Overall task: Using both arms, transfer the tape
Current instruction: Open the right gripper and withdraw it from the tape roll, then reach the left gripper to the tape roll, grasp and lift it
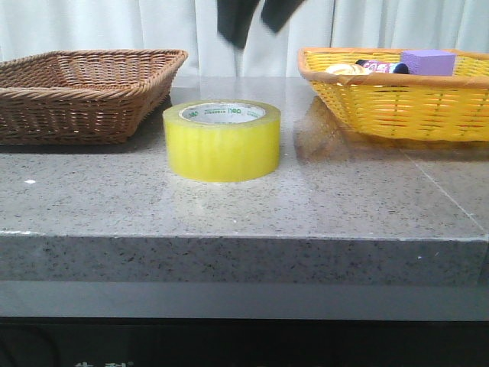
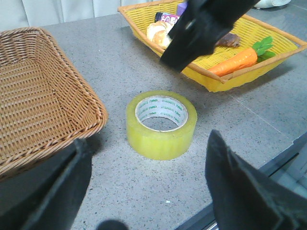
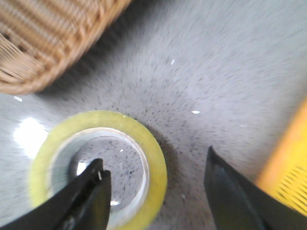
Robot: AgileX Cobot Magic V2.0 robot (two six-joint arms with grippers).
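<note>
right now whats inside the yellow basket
The yellow basket holds a toy carrot, a purple block, a dark labelled packet and a pale round item. The right arm covers part of its middle, so anything there is hidden.

Green lettering reading "neo" repeats around the white core of the tape [image 1: 221, 140].

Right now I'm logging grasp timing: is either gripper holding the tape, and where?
Neither. The tape sits free on the table; the right gripper hangs open above it, the left gripper open too.
</note>
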